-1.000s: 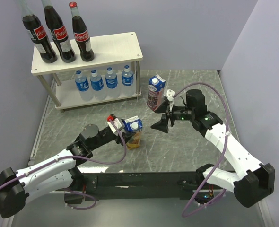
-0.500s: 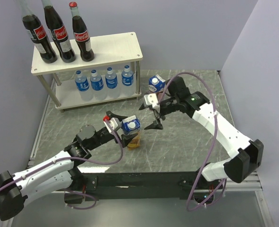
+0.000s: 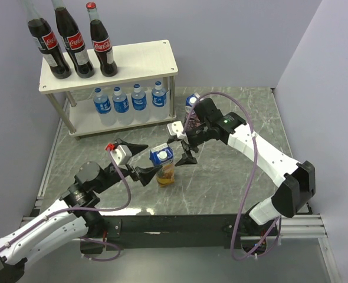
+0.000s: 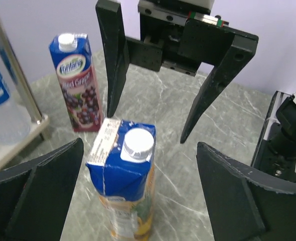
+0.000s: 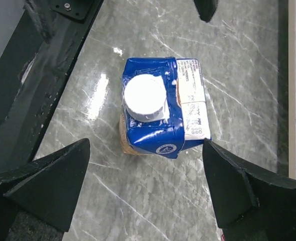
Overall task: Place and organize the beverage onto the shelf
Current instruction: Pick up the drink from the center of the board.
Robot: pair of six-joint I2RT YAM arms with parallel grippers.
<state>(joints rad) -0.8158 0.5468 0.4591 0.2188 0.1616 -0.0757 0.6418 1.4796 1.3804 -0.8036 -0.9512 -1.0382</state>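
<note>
On the far left, the shelf (image 3: 144, 56) carries three cola bottles (image 3: 74, 41) on its top board and four water bottles (image 3: 130, 100) on the lower one. The right half of the top board is bare.

Left tool (image 3: 145, 159): spread wide, holding nothing, just left of the yellow juice carton (image 3: 166, 171).

Yellow carton: upright on the bench (image 3: 233, 177), mid-field, well apart from the shelf. Nothing touches it.

Right tool (image 3: 180, 149): also wide and empty, just beside the carton on its right and rear side. The left wrist view shows its fingers (image 4: 113, 60) pointing down close behind the carton's cap.

Purple juice carton (image 4: 75, 83): upright near the shelf's right legs, mostly hidden behind the right arm in the top view.

Risks, as judged:
- Both tools crowd one carton. If both close or advance, fingers may clash.
- The carton is tall and narrow. A nudge from either finger high up would likely tip it.
- The right arm passes close to the purple carton, and a swing could knock it over.
- The lower tier looks tall enough for cartons, but a wrong target could jam.
</note>
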